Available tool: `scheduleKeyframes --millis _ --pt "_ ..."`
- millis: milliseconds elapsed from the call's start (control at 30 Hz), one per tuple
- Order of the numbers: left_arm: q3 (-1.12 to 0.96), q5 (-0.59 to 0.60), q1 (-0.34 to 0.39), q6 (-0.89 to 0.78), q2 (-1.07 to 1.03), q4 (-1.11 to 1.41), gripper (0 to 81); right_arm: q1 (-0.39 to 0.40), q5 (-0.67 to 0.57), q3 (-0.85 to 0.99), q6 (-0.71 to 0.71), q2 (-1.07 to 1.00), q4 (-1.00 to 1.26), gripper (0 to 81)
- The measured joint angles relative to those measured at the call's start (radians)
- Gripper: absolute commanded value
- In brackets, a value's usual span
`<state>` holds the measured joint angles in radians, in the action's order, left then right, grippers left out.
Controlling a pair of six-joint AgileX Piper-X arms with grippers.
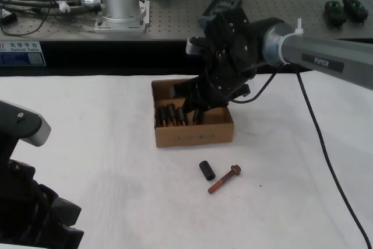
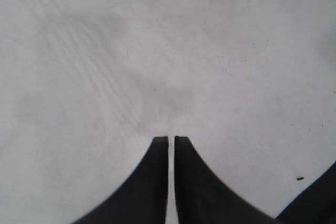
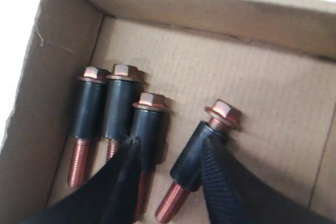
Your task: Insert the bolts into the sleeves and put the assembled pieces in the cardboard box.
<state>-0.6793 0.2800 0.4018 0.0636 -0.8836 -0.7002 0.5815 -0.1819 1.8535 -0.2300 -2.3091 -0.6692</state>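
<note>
The worktop (image 1: 87, 144) is covered in a white cloth, soft and faintly rippled, so small parts on it should sit without rolling far. On it the cardboard box (image 1: 192, 135) stands near the middle. It is plain brown corrugated board with low, thin walls that would give if you pushed on them.

Your right pincer (image 3: 171, 140) is down inside the box with its fingers spread apart, gripping nothing. An assembled piece (image 3: 197, 153) lies tilted on the box floor between them, close against one ribbed black finger. I judge the step in hand to be dropping off this piece. Lift straight up rather than sideways, so that finger does not drag the piece along and the other finger does not catch the three finished pieces (image 3: 118, 108) lying side by side just beside it. Keep clear of the box walls as you rise.

Your left pincer (image 2: 171, 139) hangs over bare cloth with its fingers closed to a thin slit, holding nothing.

One pair seems left to assemble: the loose bolt (image 1: 225, 179) and the loose sleeve (image 1: 207, 170) lie near each other on the cloth in front of the box.

The bolts are coppery metal with hexagonal flanged heads and threaded shanks. The sleeves are matte black tubes, smooth-looking and likely slippery, so grip one across its middle and line the bolt up with the bore before pushing.
</note>
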Motion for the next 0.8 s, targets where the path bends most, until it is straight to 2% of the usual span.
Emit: scheduleKeyframes --millis 433,667,800 --pt "0.0 0.038 0.0 0.0 0.0 0.007 3.3 0.008 0.038 0.004 0.151 0.27 -0.285 29.6" --pt "0.0 0.038 0.0 0.0 0.0 0.045 3.3 0.051 0.117 0.008 0.174 0.277 -0.505 29.6" --pt "0.0 0.038 0.0 0.0 0.0 0.046 3.3 0.086 0.167 -0.041 0.179 0.276 -0.507 29.6"
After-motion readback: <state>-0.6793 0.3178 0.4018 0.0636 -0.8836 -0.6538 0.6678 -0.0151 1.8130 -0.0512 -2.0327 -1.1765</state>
